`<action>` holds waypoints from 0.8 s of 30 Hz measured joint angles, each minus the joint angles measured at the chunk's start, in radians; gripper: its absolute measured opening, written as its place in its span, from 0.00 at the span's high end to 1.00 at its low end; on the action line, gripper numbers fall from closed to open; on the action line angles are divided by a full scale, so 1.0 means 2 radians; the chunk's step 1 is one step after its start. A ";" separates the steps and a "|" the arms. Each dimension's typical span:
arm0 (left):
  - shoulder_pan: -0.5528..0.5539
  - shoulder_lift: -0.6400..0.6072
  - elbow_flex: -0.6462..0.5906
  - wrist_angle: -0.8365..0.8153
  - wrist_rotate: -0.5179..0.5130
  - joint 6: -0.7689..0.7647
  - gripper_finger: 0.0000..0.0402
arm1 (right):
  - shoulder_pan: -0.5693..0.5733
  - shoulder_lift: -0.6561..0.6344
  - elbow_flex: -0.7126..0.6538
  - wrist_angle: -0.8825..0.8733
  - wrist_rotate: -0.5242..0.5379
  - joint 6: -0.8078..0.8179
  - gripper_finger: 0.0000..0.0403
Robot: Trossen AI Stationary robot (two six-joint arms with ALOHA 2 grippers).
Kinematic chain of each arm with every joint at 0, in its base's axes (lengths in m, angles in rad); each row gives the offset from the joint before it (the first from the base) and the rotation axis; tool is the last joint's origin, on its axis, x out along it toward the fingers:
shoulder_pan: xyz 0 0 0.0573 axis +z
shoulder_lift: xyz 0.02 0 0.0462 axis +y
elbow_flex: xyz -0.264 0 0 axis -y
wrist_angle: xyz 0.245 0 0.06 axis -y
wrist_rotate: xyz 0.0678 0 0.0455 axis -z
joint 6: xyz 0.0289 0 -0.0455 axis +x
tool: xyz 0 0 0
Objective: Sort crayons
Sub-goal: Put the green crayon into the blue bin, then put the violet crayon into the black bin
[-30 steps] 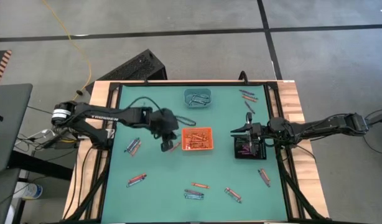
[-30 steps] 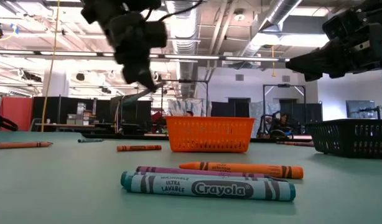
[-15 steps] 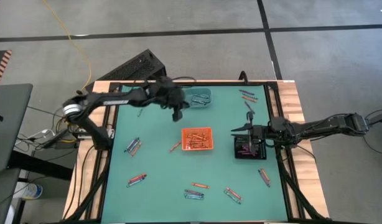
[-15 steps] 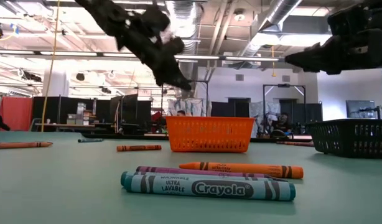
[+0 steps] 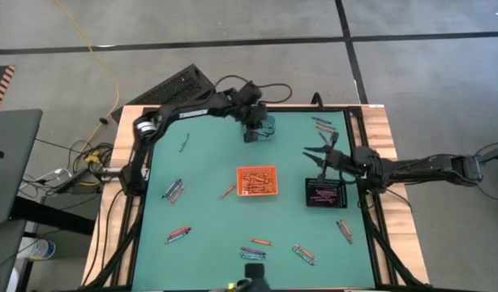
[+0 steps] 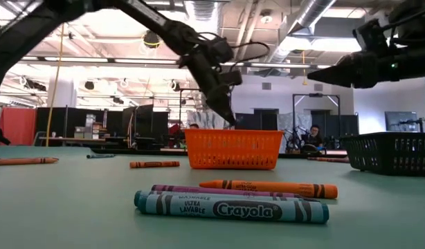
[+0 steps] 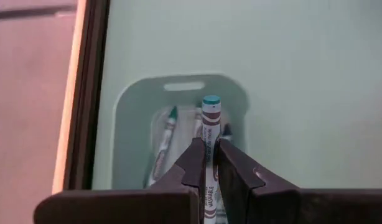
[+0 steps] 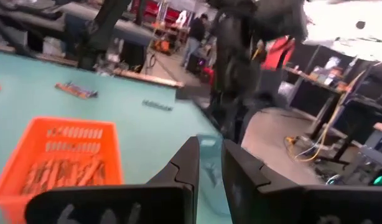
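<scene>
My left hand [image 7: 208,163] is clenched on a blue-grey crayon [image 7: 210,127], poised above the teal tray [image 7: 125,112]; it looks light, stiff and wax-slick, so I grip mid-shaft on the paper wrapper; my right hand [image 5: 324,152] waits part-open near the black tray [image 5: 324,194]; further crayons lie scattered on the table [image 5: 208,162].

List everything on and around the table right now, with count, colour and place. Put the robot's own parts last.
Square orange plastic tray: one, table centre, full of orange-red crayons.
Square teal plastic tray: one, far edge, a few blue-grey crayons inside.
Square black plastic tray: one, right of the orange tray, purple-pink crayons inside.
Loose crayons: many, orange-red, blue-grey and purple-pink, scattered over the green mat.
Black wedge-shaped box: one, on the floor beyond the table.
Left gripper: over the teal tray, fingers shut on a teal-tipped crayon.
Right gripper: empty, above the mat, just beyond the black tray.
</scene>
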 joint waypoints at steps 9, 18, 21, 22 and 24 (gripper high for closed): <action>-0.005 0.070 0.099 -0.110 -0.051 0.009 0.96 | -0.014 0.000 0.034 -0.017 -0.001 -0.008 0.82; -0.011 0.069 0.099 -0.137 -0.091 -0.023 0.88 | -0.015 0.000 0.034 -0.065 0.000 -0.016 0.82; -0.013 0.069 0.099 -0.137 -0.116 -0.024 0.81 | -0.015 0.000 0.034 -0.069 0.001 0.000 0.82; -0.013 0.069 0.099 -0.137 -0.124 -0.027 0.78 | -0.015 0.000 0.034 -0.069 0.001 0.006 0.82; -0.013 0.069 0.099 -0.137 -0.134 -0.037 0.74 | -0.015 0.000 0.034 -0.070 0.001 0.013 0.82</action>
